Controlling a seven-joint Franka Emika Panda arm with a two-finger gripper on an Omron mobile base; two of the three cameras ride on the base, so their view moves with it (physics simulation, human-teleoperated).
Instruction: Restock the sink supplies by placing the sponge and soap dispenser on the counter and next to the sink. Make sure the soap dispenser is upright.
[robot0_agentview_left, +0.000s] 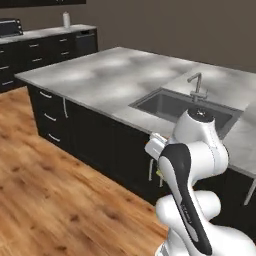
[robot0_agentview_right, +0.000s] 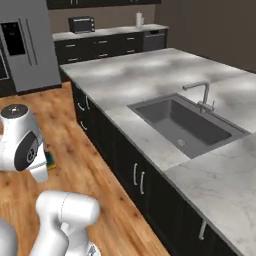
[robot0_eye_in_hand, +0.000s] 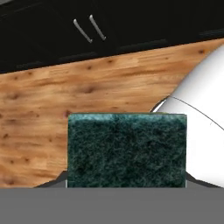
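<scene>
the sponge (robot0_eye_in_hand: 127, 151) sits clenched in the claw (robot0_eye_in_hand: 127, 186), green face toward the camera.

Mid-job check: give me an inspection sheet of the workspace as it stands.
Surface: counter of light marbled stone; sink recessed in it, faucet at its rear edge.
Job's things: sponge held off the counter, green face toward the hand camera.
Clutter: nothing seen.
Grippers: hand closed on the sponge, low over the wood floor.
Cables: nothing seen.
Surroundings: dark cabinets; fridge beyond.
</scene>
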